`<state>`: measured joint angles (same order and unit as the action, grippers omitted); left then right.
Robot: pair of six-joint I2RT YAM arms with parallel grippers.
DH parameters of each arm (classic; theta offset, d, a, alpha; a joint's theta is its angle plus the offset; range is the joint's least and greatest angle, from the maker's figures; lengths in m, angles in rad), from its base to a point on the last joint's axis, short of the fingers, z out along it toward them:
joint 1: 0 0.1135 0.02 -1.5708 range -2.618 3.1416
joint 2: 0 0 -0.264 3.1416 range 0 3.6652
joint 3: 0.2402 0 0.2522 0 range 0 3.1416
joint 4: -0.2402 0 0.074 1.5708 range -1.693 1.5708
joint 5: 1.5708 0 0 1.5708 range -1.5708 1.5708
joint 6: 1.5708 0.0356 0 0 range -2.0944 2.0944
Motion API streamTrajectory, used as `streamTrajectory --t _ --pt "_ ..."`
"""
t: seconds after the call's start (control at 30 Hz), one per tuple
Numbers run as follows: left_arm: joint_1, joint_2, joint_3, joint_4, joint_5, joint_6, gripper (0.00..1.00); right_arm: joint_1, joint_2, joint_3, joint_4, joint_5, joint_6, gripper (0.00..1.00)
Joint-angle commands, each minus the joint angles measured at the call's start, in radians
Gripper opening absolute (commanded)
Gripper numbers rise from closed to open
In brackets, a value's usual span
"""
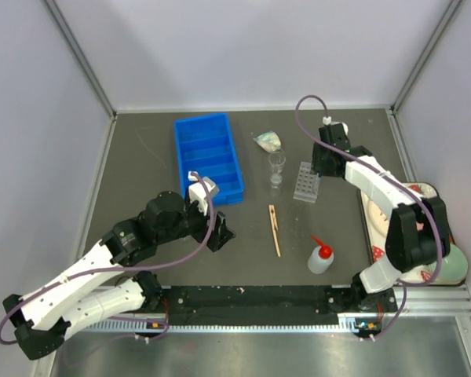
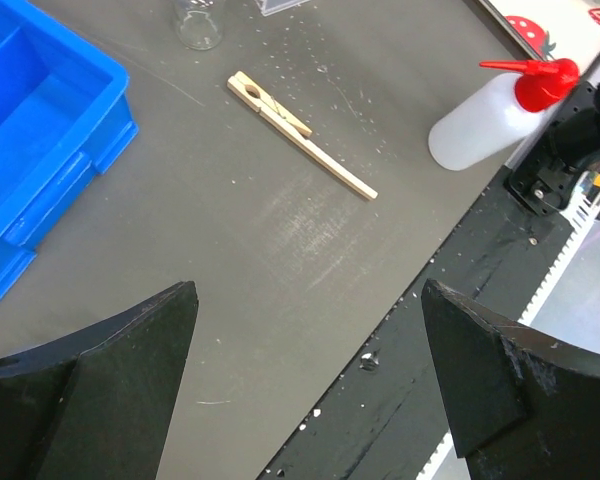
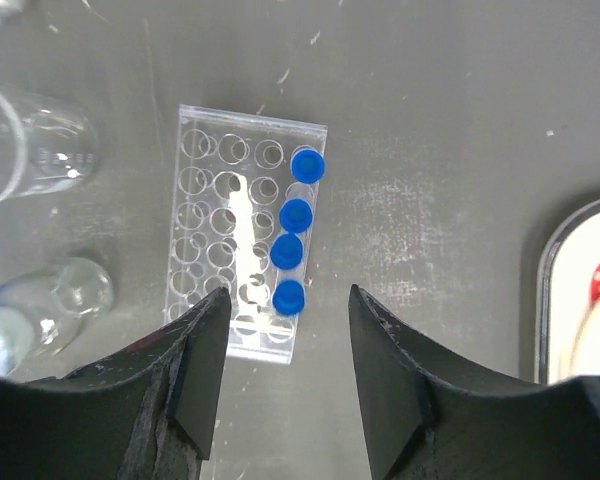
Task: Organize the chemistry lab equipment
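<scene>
A clear tube rack [image 3: 236, 235] stands on the dark table with several blue-capped tubes [image 3: 296, 214] upright along its right edge. My right gripper [image 3: 287, 295] hovers over the rack's near end, open, its jaws apart on either side of the nearest cap without touching it. To the rack's left are a glass beaker [image 3: 35, 140] and a small flask [image 3: 80, 290]. A wooden clamp [image 2: 300, 133] and a white squeeze bottle [image 2: 480, 115] with a red nozzle lie ahead of my left gripper [image 2: 308, 290], which is wide open and empty.
A blue divided bin [image 1: 208, 157] sits at the back left. A strawberry-patterned tray [image 1: 377, 224] lies under the right arm at the right edge. A crumpled clear plastic bag lies behind the beaker. The table's black front rail [image 2: 460, 300] runs close below the left gripper.
</scene>
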<state>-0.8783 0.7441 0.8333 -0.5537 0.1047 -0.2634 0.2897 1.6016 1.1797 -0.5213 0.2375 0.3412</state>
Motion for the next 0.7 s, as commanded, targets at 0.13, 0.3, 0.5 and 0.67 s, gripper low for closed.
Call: streamTrajectory --t 0.13,0.3,0.5,0.67 --pt "0.002 0.133 0.104 0.001 -0.172 -0.014 0.99 0.054 -0.353 -0.026 -0.042 0.083 -0.001 0.52" --pt "0.005 0.231 0.171 -0.014 -0.298 0.004 0.99 0.115 -0.523 -0.064 -0.101 0.071 -0.021 0.52" --pt "0.032 0.385 0.263 -0.023 -0.327 -0.005 0.98 0.223 -0.701 -0.129 -0.138 -0.007 -0.001 0.52" --pt "0.071 0.434 0.273 -0.023 -0.318 -0.066 0.97 0.304 -0.766 -0.141 -0.239 -0.061 0.024 0.53"
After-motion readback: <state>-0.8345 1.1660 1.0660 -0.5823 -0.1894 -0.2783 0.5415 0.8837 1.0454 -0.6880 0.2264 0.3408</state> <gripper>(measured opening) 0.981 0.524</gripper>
